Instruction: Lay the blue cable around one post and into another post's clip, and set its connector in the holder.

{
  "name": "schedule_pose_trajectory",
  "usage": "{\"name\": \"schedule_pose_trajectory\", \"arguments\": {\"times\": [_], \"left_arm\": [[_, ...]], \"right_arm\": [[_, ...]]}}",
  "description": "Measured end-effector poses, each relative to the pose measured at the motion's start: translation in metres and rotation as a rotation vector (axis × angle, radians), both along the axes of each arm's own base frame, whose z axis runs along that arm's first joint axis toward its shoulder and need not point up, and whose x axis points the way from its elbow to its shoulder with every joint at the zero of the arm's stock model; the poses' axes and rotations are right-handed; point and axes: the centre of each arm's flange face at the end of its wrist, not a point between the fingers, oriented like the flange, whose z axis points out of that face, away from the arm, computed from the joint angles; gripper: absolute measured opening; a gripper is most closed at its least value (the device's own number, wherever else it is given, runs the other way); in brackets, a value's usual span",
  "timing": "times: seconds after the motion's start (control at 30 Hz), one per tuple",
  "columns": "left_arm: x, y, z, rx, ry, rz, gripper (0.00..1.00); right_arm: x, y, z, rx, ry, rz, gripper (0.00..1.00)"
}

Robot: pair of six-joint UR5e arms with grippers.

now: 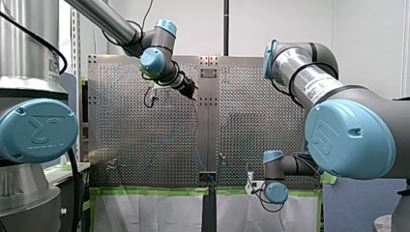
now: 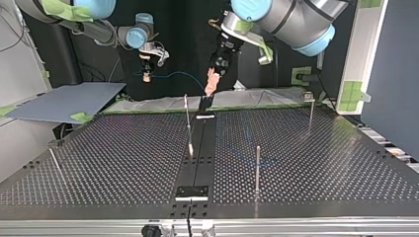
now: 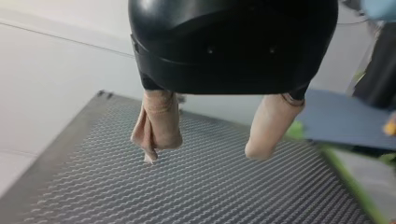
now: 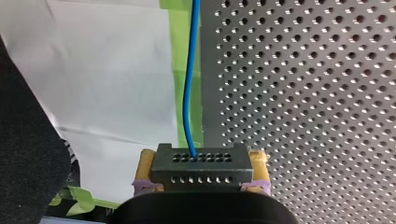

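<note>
My right gripper (image 4: 202, 157) is shut on a black connector (image 4: 201, 170), with a yellow pad on each side of it. The blue cable (image 4: 188, 88) leaves the connector and runs ahead along the edge of the perforated table (image 4: 303, 93). In the top view my right gripper (image 2: 146, 74) hangs beyond the table's far edge, and the cable (image 2: 175, 74) arcs toward my left gripper (image 2: 212, 85). My left gripper (image 3: 205, 145) is open above the table, with nothing between its beige pads. Thin metal posts (image 2: 187, 112) (image 2: 257, 165) stand on the table.
A black centre strip (image 2: 197, 158) carries a small black holder block (image 2: 192, 191) near the top view's front edge and another (image 2: 205, 116) at the far edge. More posts (image 2: 311, 111) (image 2: 54, 160) stand toward the sides. Green tape (image 1: 150, 191) lines one table edge.
</note>
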Motion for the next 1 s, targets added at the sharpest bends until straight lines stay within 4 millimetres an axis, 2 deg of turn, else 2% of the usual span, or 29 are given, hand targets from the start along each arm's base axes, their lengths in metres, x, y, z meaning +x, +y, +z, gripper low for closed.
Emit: {"name": "schedule_pose_trajectory", "arguments": {"times": [0.27,0.5,0.8,1.0], "left_arm": [[-0.012,-0.007,-0.06,0.021,0.072,-0.011,1.0],[-0.021,-0.004,-0.11,0.031,0.139,-0.004,1.0],[-0.035,0.005,-0.164,0.038,0.216,0.013,1.0],[-0.046,0.018,-0.199,0.061,0.261,0.051,1.0]], "right_arm": [[-0.002,0.01,0.023,-0.004,-0.001,0.002,0.05],[0.003,0.008,0.054,-0.014,-0.005,0.007,0.05],[0.003,0.011,0.085,-0.022,-0.013,0.01,0.05],[0.005,0.01,0.106,-0.036,-0.019,0.014,0.05]]}}
